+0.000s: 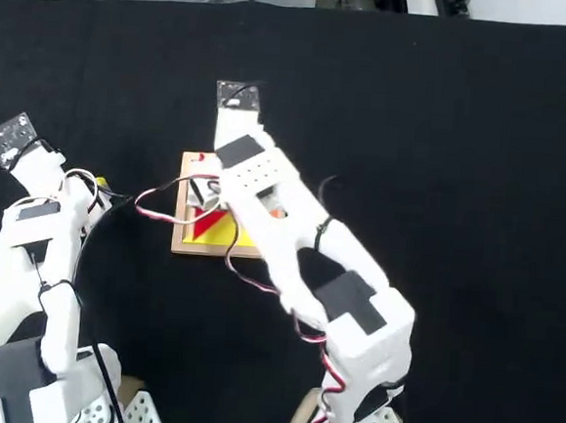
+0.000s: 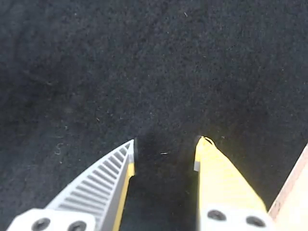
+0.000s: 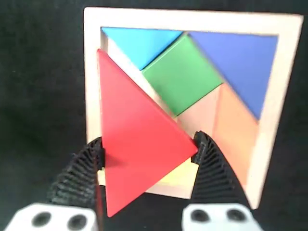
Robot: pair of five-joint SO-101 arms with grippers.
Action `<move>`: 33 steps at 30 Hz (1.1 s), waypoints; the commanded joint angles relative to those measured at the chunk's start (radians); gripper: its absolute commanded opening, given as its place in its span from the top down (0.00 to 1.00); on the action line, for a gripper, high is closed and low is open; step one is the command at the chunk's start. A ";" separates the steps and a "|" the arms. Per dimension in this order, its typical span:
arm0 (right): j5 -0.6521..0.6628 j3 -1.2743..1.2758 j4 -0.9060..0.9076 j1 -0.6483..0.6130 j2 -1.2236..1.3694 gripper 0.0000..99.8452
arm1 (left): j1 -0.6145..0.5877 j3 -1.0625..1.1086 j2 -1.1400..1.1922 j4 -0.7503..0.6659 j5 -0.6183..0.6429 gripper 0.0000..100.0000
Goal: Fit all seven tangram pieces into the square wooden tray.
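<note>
The square wooden tray (image 3: 91, 57) lies on the black cloth and holds a light blue triangle (image 3: 142, 43), a green square (image 3: 183, 74), a dark blue triangle (image 3: 240, 62), an orange piece (image 3: 236, 130) and a yellow piece (image 3: 178, 180). My right gripper (image 3: 149, 143) is shut on a large red triangle (image 3: 134, 144), held tilted over the tray's near side, with one corner past the rim. In the high view the right arm covers most of the tray (image 1: 184, 246). My left gripper (image 2: 166, 144) stands open over bare cloth, just left of the tray, with nothing between its fingers.
The tray's wooden edge (image 2: 293, 192) shows beside the left gripper's yellow finger (image 2: 221, 178). Red and white cables (image 1: 166, 207) loop between the two arms near the tray's left side. Black cloth stretches wide to the right and far side.
</note>
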 commanded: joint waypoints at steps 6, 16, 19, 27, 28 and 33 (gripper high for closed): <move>-0.025 -0.070 -0.015 -0.032 -0.004 0.91 | 0.012 -0.058 -0.012 0.002 0.012 0.79; 0.048 -0.082 -0.011 -0.044 -0.002 0.82 | 0.013 -0.058 -0.012 0.002 0.012 0.79; 0.052 -0.081 -0.015 -0.046 -0.002 0.74 | 0.013 -0.058 -0.012 0.002 0.012 0.79; 0.114 -0.097 -0.017 -0.046 -0.004 0.73 | 0.015 -0.058 -0.012 0.002 0.012 0.79; 0.133 -0.097 -0.017 -0.049 -0.004 0.73 | 0.015 -0.058 -0.012 0.002 0.012 0.79; 0.152 -0.104 -0.051 -0.060 -0.004 0.73 | 0.015 -0.058 -0.012 0.002 0.012 0.79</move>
